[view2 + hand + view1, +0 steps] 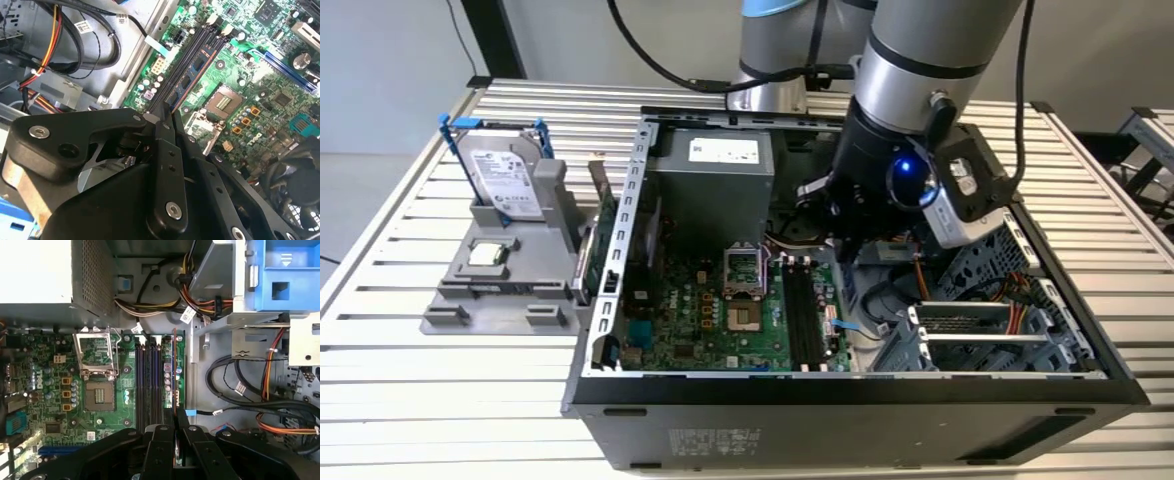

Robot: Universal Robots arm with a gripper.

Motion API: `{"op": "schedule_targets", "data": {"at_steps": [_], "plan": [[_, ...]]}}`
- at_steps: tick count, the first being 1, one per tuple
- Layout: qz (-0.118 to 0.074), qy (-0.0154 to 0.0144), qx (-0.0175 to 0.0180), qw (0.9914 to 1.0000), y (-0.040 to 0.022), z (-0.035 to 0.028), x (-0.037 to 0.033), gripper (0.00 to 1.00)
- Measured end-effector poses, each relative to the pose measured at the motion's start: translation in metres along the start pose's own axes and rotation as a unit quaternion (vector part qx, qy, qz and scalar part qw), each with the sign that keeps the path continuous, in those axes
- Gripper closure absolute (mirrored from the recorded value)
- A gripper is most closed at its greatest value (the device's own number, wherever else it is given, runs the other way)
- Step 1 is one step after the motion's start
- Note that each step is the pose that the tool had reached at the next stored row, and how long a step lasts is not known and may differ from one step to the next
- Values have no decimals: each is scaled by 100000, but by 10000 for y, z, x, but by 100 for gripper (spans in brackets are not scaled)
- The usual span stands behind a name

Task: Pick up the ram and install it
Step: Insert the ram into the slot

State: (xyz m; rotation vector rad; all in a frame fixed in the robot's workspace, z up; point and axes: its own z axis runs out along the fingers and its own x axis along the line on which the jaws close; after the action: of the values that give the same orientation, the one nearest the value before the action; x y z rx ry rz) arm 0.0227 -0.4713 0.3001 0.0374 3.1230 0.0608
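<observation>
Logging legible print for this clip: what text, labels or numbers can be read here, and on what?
Nothing can be quoted.
Hard drive label: too small to read.
Power supply label: too small.
Cable tag: blurred.
Case sticker: too small.
The ram, held in the gripper: no readable print.

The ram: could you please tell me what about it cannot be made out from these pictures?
Seating: in the first wrist view the ram is seen almost edge-on, so its own body hides its lower edge and whether that edge is seated.
Near end: in the second wrist view the end effector covers it.
Print on its chips: too small to tell.
</observation>
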Motion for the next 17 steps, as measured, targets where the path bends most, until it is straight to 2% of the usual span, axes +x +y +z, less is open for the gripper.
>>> {"op": "schedule_targets", "data": {"at_steps": [7, 17], "plan": [[-1004, 40, -19, 99995, -28, 127, 2, 100], [-1332, 51, -28, 99991, -69, 308, 4, 100]]}}
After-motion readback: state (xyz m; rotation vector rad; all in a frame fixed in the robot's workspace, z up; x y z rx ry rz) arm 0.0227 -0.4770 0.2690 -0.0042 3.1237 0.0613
